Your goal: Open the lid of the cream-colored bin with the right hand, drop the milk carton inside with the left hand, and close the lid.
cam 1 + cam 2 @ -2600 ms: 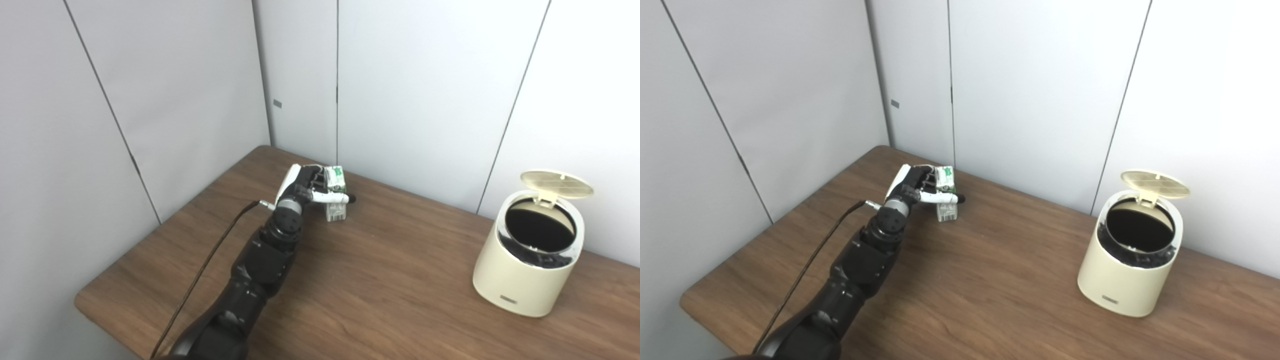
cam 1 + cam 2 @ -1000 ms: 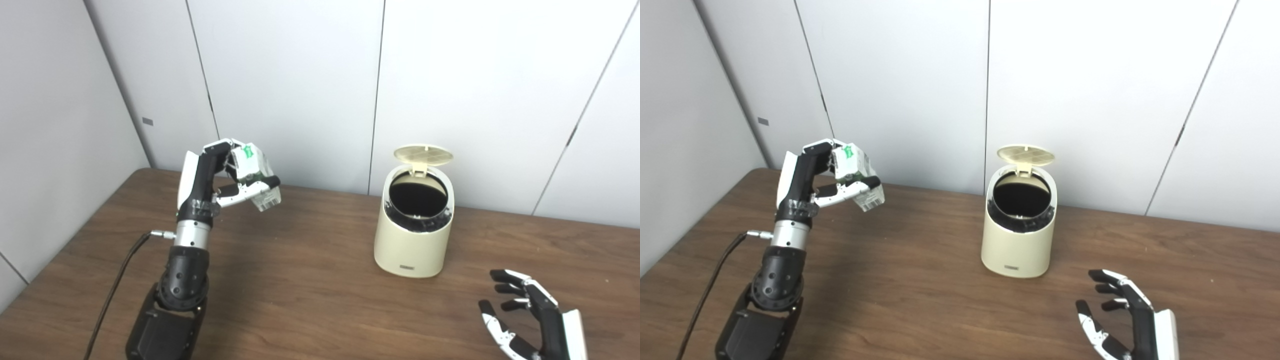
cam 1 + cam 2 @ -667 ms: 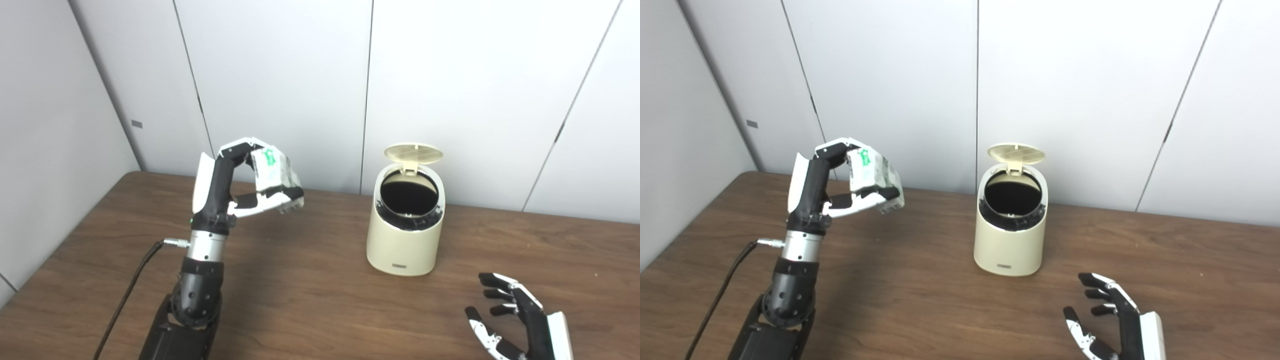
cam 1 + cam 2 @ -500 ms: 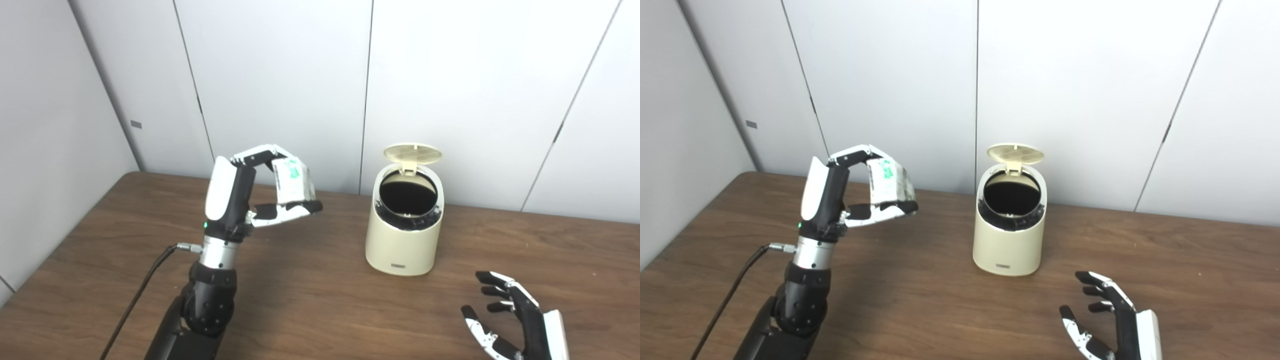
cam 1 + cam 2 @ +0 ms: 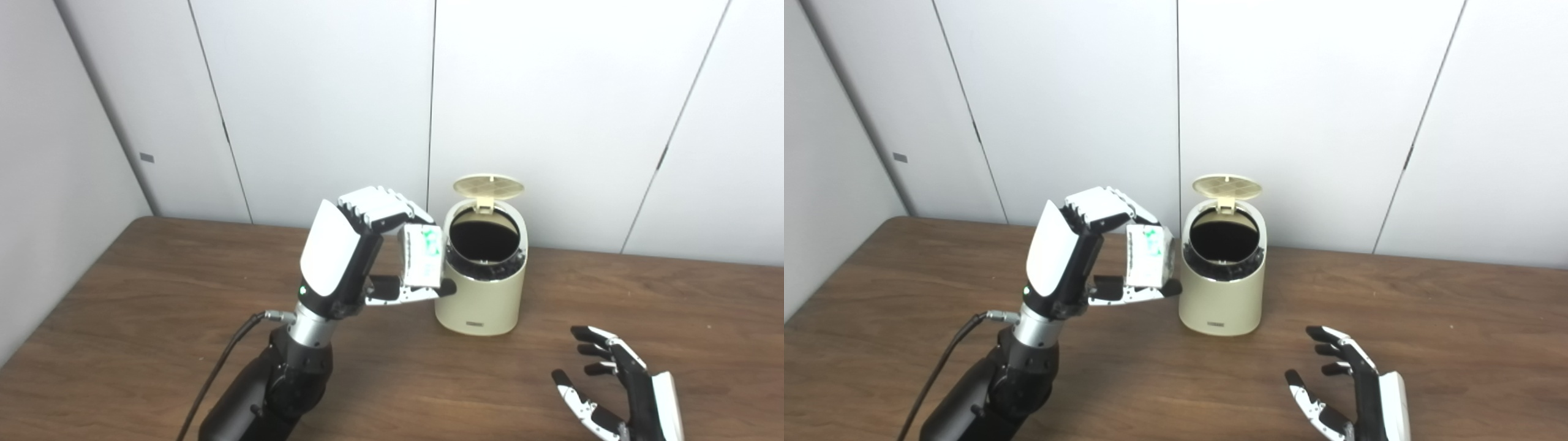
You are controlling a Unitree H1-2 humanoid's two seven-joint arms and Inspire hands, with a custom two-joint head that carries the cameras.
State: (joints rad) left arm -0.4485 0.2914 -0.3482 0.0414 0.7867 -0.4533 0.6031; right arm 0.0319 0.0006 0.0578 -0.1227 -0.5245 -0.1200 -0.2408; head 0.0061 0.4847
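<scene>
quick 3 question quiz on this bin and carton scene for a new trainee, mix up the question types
1. True or false: the lid of the cream-colored bin is shut.
2. Multiple choice: the milk carton is A) lying on the table, B) held in the left hand beside the bin's opening, C) inside the bin.
3. Fill in: the right hand holds ______.

Key
1. False: the lid stands raised at the back and the dark inside shows.
2. B
3. Nothing: it is open, fingers apart, low over the table to the right of the bin.
</scene>
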